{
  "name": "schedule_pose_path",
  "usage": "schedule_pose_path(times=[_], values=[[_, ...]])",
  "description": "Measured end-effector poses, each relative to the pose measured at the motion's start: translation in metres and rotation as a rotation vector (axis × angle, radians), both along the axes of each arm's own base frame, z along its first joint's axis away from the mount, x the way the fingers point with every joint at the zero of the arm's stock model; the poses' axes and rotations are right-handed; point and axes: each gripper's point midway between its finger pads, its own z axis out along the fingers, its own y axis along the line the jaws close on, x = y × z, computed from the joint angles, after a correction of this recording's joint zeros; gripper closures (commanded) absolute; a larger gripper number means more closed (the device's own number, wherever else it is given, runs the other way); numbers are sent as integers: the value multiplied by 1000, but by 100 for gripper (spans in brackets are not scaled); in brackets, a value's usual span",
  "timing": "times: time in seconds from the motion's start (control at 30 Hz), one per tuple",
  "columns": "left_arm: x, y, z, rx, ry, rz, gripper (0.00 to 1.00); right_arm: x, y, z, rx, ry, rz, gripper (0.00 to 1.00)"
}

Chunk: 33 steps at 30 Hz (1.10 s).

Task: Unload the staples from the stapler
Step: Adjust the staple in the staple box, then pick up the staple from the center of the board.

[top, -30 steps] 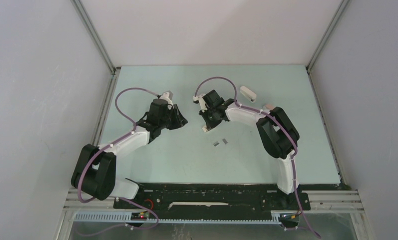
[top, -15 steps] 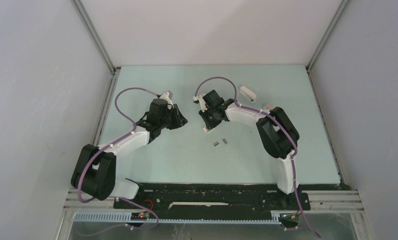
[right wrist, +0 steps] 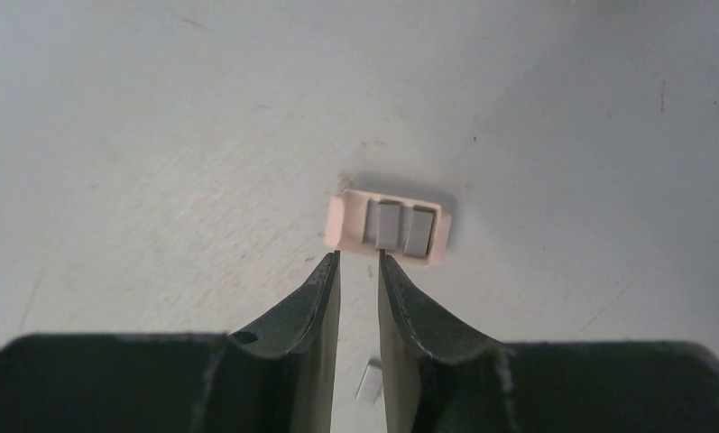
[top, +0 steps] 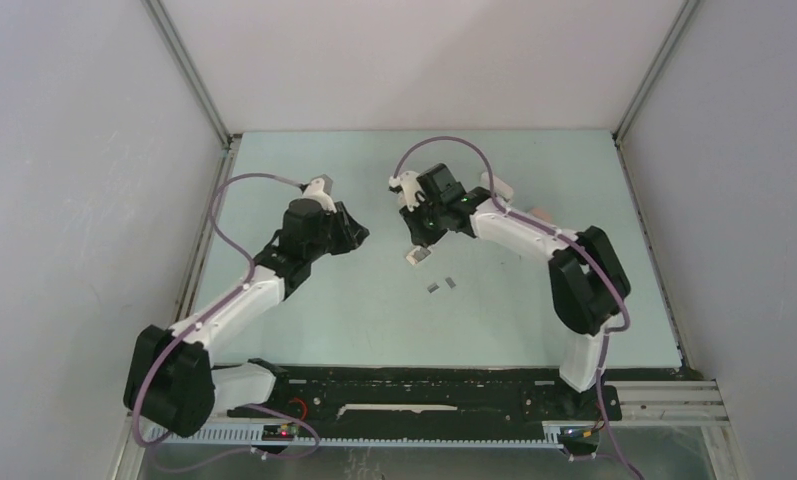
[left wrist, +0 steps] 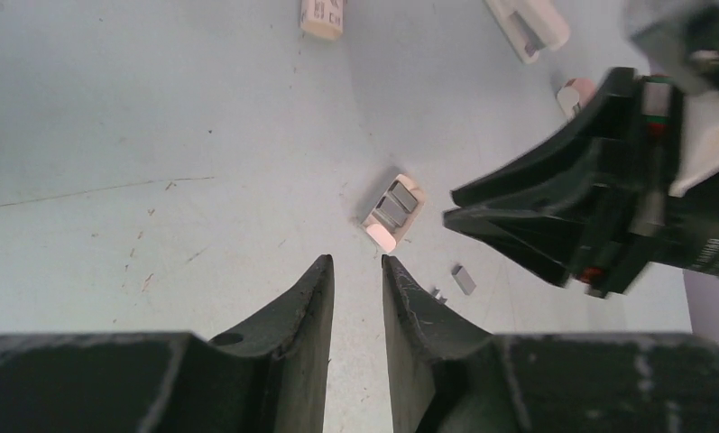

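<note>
- The left claw (left wrist: pixel 357 260) stands with a slim gap between its jaws and nothing in it. It is tipped down at the table (top: pixel 304 320), off to the left of the work.
- The left arm stretches forward and to the right from its base, with the wrist turned toward the middle of the table.
- A small pale tray (right wrist: pixel 389 227) lies flat between the two claws. Two staples (right wrist: pixel 385 224) sit side by side in it.
- The tray is just ahead of the right claw's tips, a little right of their gap. Its long axis runs across the fingers, along the line on which the jaws close. Each strip in it points the way the fingers point.
- The right claw (right wrist: pixel 359 260) is the nearer one by far. Its jaws are parted only narrowly and hold nothing.
- The right arm reaches in from the right, forearm laid leftward over the table and wrist bent down over the tray.
- Two loose staples (top: pixel 433 288) lie on the table just nearer the bases than the tray, close together and apart from it.
- A white stapler (left wrist: pixel 529 23), as we judge it, lies further back on the right, well apart from the tray.
- We judge that a grip on the tray calls for wider jaws, or for turning the wrist to take it across its short side.
</note>
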Motion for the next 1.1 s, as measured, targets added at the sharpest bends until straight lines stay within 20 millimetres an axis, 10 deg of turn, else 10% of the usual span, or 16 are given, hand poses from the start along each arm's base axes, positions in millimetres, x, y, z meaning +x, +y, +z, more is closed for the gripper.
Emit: schedule_pose_path(times=[0.17, 0.37, 0.6, 1.1], values=[[-10, 15, 24, 2, -98, 39, 53, -19, -11, 46, 99, -20, 100, 70], [-25, 42, 58, -7, -258, 118, 1, -38, -46, 74, 216, 6, 175, 68], [-36, 55, 46, -104, -292, 160, 2, -62, -89, 65, 336, 119, 176, 66], [-68, -18, -7, -112, -84, -133, 11, -79, -120, 59, 475, 197, 133, 65]])
